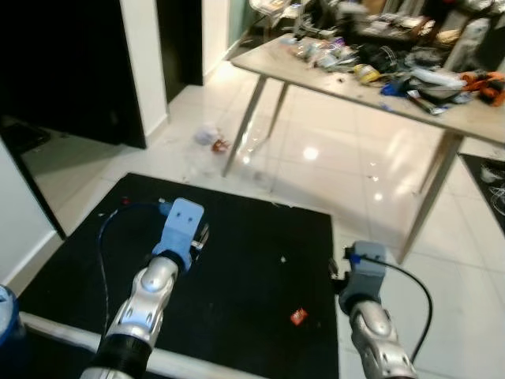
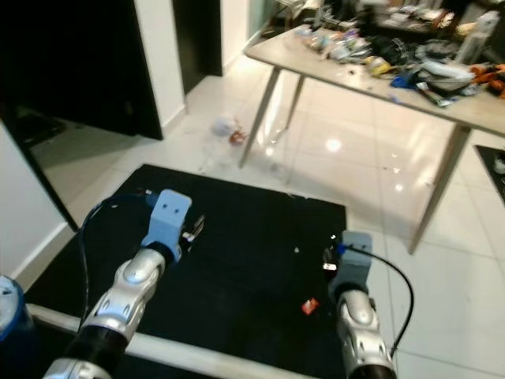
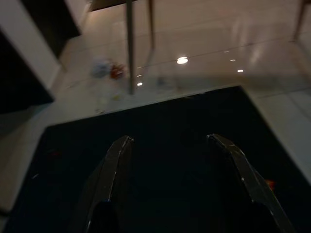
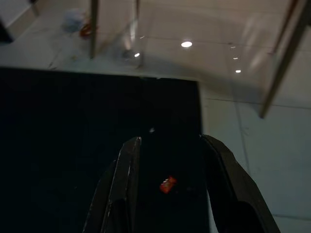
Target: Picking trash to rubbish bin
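Right gripper (image 4: 170,160): fingers apart, above red scrap (image 4: 167,184) on black mat (image 1: 237,260).
Left gripper (image 3: 170,160): fingers apart, empty.

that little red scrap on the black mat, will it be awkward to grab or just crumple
The small red crumpled scrap looks thin and wrapper-like, so it is probably very light and would crumple instead of resisting. It lies low on the black floor mat, so fingertips may skid over it or nudge it away. The right gripper, open, has it framed between its fingers, which should help.
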Controlling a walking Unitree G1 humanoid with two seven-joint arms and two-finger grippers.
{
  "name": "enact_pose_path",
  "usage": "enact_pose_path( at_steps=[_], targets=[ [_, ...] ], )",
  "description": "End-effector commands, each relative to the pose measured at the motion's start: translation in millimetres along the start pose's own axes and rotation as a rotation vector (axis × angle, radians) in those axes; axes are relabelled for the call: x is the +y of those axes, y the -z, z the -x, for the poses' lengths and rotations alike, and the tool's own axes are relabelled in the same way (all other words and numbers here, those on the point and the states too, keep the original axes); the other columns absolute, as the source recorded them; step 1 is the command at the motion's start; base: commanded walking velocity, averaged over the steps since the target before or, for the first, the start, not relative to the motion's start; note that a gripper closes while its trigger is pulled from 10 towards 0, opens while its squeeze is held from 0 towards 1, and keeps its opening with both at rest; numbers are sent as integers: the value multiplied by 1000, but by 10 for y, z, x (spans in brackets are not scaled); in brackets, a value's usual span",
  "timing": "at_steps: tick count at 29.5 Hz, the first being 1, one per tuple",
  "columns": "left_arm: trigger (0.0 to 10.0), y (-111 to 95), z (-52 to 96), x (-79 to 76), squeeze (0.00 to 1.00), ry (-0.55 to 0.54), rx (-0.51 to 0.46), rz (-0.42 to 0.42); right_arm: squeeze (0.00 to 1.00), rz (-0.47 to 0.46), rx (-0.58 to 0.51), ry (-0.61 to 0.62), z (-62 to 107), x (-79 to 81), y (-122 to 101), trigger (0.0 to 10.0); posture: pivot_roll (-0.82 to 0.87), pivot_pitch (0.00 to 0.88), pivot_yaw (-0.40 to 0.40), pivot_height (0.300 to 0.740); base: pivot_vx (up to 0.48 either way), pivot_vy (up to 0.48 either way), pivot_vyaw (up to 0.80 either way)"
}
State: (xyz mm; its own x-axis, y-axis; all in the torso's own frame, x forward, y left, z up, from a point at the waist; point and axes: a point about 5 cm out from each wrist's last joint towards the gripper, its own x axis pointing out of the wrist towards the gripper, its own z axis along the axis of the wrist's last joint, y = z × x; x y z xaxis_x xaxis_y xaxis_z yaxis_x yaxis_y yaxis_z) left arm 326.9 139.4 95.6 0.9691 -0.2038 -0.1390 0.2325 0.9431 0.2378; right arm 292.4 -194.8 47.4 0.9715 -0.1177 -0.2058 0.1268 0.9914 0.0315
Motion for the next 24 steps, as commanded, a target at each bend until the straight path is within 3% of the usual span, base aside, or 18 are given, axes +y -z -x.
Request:
enact_pose_path(
  at_steps=[1,10,11,14,24],
  targets=[
    [10000,55,17,3,0,2,28,2,0,-11,20,3,16,14,43,10000,-75,84,-21,740,0,0,-800],
    [10000,35,9,12,0,0,19,11,0,-17,12,-3,9,21,25,10000,-77,82,-19,740,0,0,-800],
    [10000,24,9,21,0,-16,15,57,0,-13,5,-27,13,40,20,10000,-77,82,-18,740,0,0,0],
    [10000,18,9,28,0,-20,10,80,0,-7,15,-37,16,63,32,10000,-75,80,-17,740,0,0,0],
    [10000,11,26,51,0,-6,-8,117,0,-27,12,-51,19,122,37,10000,-74,70,-15,740,0,0,0]
  ],
)
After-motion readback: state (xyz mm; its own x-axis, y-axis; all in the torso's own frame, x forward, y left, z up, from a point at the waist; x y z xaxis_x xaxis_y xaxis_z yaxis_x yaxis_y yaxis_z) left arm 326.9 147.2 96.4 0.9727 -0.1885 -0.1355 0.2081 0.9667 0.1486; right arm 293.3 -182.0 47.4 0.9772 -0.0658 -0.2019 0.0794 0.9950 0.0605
